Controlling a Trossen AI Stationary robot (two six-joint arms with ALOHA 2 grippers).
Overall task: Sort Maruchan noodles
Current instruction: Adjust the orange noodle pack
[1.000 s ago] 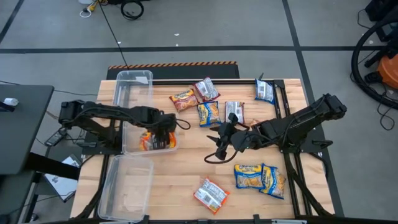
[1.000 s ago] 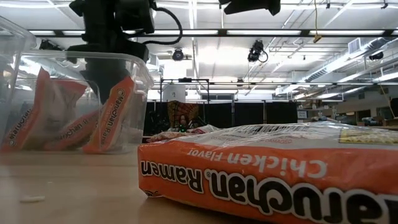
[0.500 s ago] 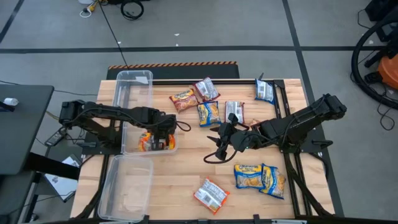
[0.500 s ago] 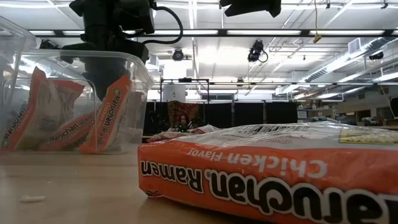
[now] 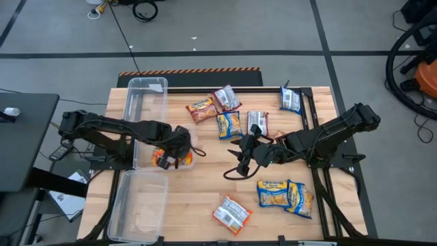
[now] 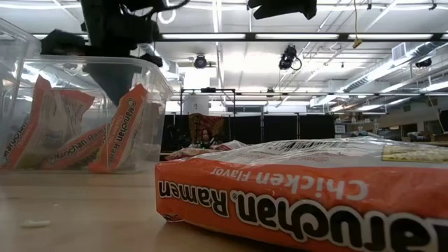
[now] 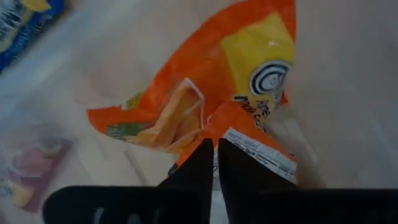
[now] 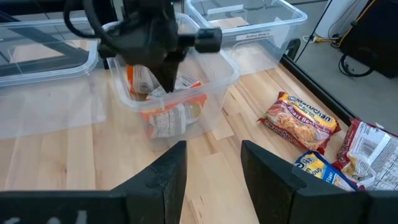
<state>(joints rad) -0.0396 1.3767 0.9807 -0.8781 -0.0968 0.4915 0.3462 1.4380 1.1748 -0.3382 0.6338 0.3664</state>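
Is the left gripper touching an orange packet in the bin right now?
Touching. In the left wrist view the left gripper has its fingers pinched together on the edge of an orange packet.

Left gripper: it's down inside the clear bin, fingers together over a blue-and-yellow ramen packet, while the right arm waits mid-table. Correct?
Not quite. The packet under the left gripper is an orange ramen packet, not blue-and-yellow; the left wrist view shows the orange wrapper just past the nearly closed fingertips. The rest holds: the gripper is inside the clear bin, and the right gripper waits mid-table.

Bright, even ceiling-strip light; left wrist view blurred, low view's foreground soft.
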